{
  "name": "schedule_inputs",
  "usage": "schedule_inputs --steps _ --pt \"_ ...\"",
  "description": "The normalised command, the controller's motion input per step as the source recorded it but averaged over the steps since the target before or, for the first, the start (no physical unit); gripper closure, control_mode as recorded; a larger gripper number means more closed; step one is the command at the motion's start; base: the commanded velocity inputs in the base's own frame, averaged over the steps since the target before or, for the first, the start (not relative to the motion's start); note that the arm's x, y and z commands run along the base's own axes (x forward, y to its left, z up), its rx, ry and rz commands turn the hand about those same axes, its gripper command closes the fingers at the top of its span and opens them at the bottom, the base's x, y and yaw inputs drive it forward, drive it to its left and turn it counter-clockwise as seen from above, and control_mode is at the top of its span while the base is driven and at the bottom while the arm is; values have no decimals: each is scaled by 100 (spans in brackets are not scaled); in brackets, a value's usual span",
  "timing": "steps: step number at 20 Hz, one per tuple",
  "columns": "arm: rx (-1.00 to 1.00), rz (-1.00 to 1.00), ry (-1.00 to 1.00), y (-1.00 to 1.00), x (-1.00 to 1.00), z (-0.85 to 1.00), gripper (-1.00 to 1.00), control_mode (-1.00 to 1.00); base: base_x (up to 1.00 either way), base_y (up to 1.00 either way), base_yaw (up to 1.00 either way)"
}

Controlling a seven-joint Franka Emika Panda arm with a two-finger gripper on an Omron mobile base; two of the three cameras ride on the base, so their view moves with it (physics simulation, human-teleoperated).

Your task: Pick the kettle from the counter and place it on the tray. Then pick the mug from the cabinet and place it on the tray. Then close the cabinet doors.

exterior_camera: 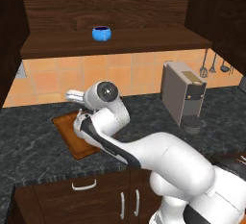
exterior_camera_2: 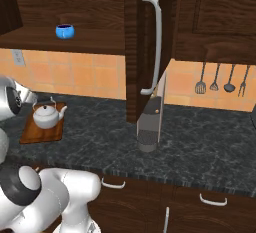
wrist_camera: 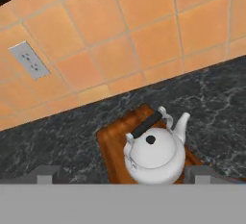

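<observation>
While the arm (exterior_camera: 144, 153) bends low over the counter (exterior_camera_2: 200, 137), its gripper (wrist_camera: 122, 175) hangs above the kettle (wrist_camera: 154, 155) with jaws released; kettle sits mid-tray (exterior_camera_2: 31, 132), and beyond, the mug (exterior_camera: 101, 33) stands around the cabinet (exterior_camera: 96, 6) shelf's middle.

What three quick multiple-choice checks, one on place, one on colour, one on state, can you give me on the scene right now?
1. Where is the kettle?
A. on the tray
B. on the cabinet shelf
C. beside the coffee machine

2. What colour is the mug?
A. red
B. blue
C. white

3. How does the cabinet door stand?
A. shut
B. open
C. taken off

Answers: 1 A, the kettle stands on the wooden tray in the right base and hand views; 2 B, the cup on the cabinet shelf is bright blue; 3 B, the door stands swung out, leaving the shelf exposed.
</observation>
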Motion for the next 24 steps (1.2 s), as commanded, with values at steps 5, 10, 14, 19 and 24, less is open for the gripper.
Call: schedule_inputs --steps 5,10,14,19,24 --pt "-11 35 9 -47 16 100 -100 -100 0 0 0" --pt "-25 19 1 -2 29 89 -100 -100 0 0 0" --pt "-11 0 -3 0 0 0 -100 -100 0 0 0" --pt "-5 -7 -4 -28 21 60 -100 -100 0 0 0" --pt "-3 -10 0 -56 59 72 -100 -100 0 0 0"
